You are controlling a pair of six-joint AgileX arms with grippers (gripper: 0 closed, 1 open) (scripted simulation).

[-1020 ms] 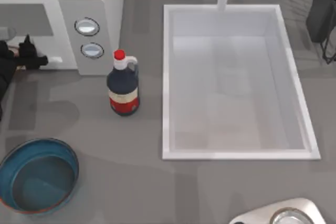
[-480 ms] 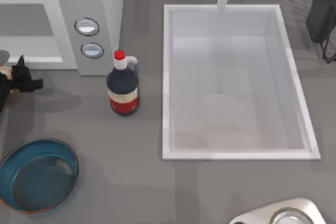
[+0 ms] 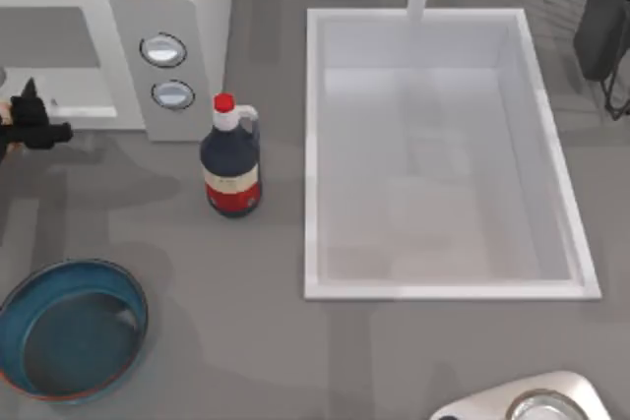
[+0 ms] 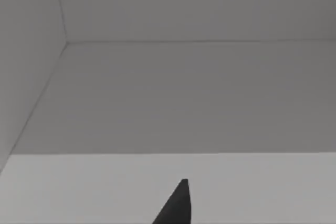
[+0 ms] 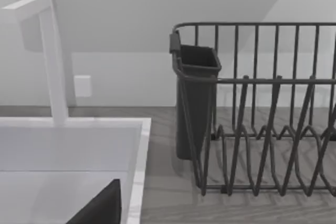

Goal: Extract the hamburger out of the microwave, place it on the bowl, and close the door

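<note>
At nine o'clock on the table, the left gripper (image 3: 30,123) sits at the open microwave (image 3: 148,7) mouth, grip unclear, hamburger unseen, the bowl (image 3: 69,327) at seven o'clock, right arm parked at two o'clock.

Microwave (image 3: 167,36) far left; bottle (image 3: 231,159) before it; sink (image 3: 443,150) right.

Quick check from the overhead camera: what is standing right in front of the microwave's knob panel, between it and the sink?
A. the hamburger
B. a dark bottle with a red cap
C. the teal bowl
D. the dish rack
B: the dark bottle with a red cap stands upright just in front of the microwave knob panel, left of the sink; the bowl sits at the near left corner.
</note>
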